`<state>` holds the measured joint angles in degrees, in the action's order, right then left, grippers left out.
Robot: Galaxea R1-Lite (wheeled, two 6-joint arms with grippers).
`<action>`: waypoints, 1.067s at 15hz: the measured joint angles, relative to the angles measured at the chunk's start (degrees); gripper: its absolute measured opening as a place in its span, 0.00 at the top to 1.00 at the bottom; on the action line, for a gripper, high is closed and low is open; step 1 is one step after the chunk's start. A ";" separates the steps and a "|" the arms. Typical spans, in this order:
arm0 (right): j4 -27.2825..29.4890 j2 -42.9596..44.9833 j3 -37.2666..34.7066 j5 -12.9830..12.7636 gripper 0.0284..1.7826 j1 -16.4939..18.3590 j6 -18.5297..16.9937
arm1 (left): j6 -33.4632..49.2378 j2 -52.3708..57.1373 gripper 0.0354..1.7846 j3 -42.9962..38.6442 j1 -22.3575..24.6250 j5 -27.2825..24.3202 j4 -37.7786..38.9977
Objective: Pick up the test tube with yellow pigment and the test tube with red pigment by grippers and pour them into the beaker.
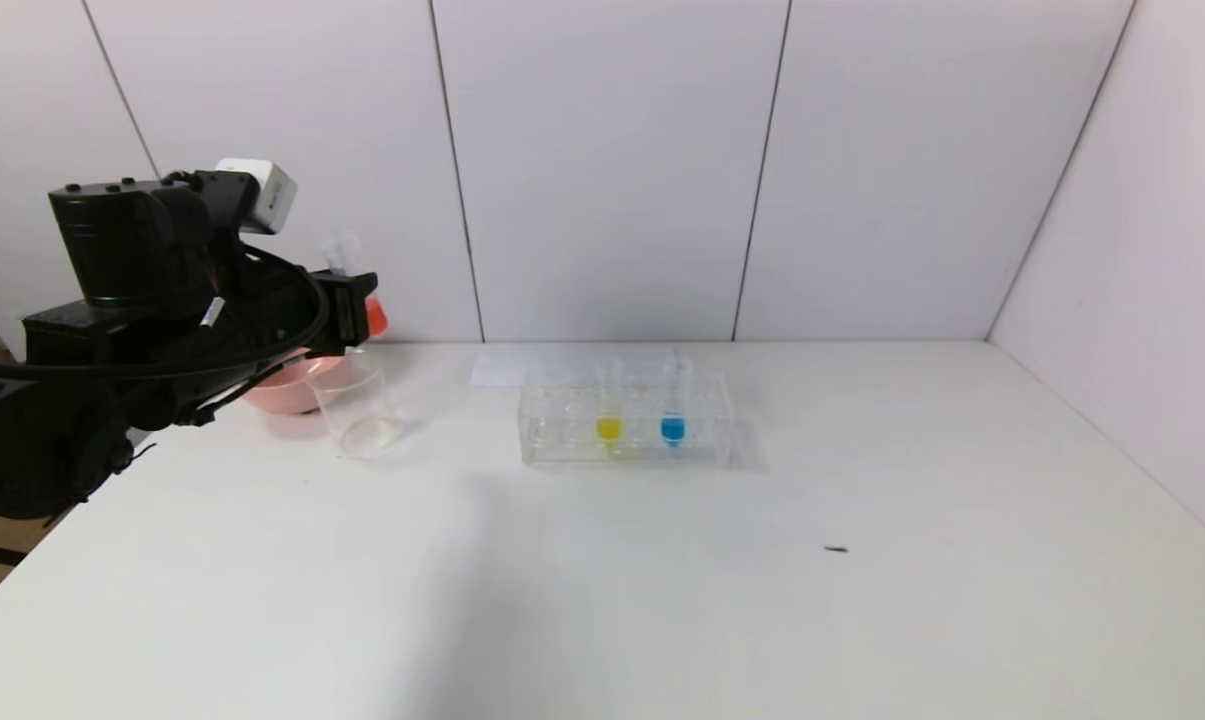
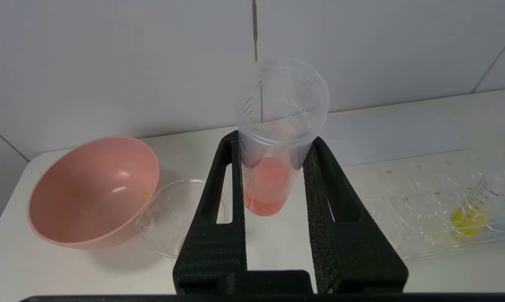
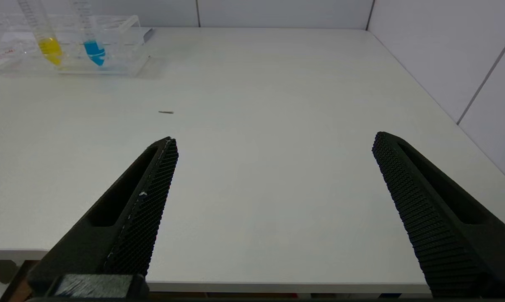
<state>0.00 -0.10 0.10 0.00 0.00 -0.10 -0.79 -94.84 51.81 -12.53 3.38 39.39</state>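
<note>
Two tubes remain in the clear rack (image 1: 626, 432), yellow and blue, while your left gripper (image 1: 347, 312) is clenched on the test tube with red pigment (image 1: 373, 316), raised above the beaker (image 1: 360, 407). From the head view, the beaker sits below and just ahead of the gripper, with the pink bowl (image 1: 280, 391) touching or nearly touching it on the left side. Tip too early or off-line and the red liquid could land in the bowl or on the table (image 1: 662, 580).

From the left wrist view, the left gripper (image 2: 273, 144) pinches the red tube (image 2: 273, 167) across its body, mouth toward the camera. The beaker (image 2: 168, 218) lies partly hidden behind one finger, beside the pink bowl (image 2: 89, 193). The tube is slick plastic; it could slip or swivel between the pads as you rotate. The test tube with yellow pigment (image 2: 468, 214) stands in the rack, well off to the other side.

From the right wrist view, your right gripper (image 3: 273, 180) is released, fingers spread wide over bare table, with the yellow tube (image 3: 49, 46) far ahead. Reaching for it, you risk bumping the blue tube (image 3: 94, 48) just beside it.
</note>
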 joint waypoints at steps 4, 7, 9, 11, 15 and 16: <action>0.02 0.00 0.00 0.00 0.05 0.00 0.00 | 0.35 0.27 0.77 -0.57 2.30 -1.93 -0.22; 0.02 0.00 0.00 0.00 0.05 0.00 0.00 | 0.38 0.61 0.77 -1.10 4.73 -3.62 -0.23; 0.02 0.00 0.00 0.00 0.05 0.00 0.00 | 0.35 0.80 0.77 -1.32 6.64 -4.80 -0.23; 0.00 0.00 0.00 0.00 0.05 0.00 0.00 | 0.28 0.85 0.77 -1.62 8.44 -5.63 -0.22; 0.02 0.00 0.00 0.00 0.05 0.00 0.00 | 0.11 0.96 0.77 -2.21 11.41 -6.68 -0.15; 0.02 0.00 0.00 0.00 0.05 0.00 0.00 | 0.11 1.01 0.77 -2.36 11.90 -6.68 -0.17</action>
<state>0.02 -0.10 0.10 0.00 0.00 -0.10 -0.68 -93.83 49.45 -0.63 -3.30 39.22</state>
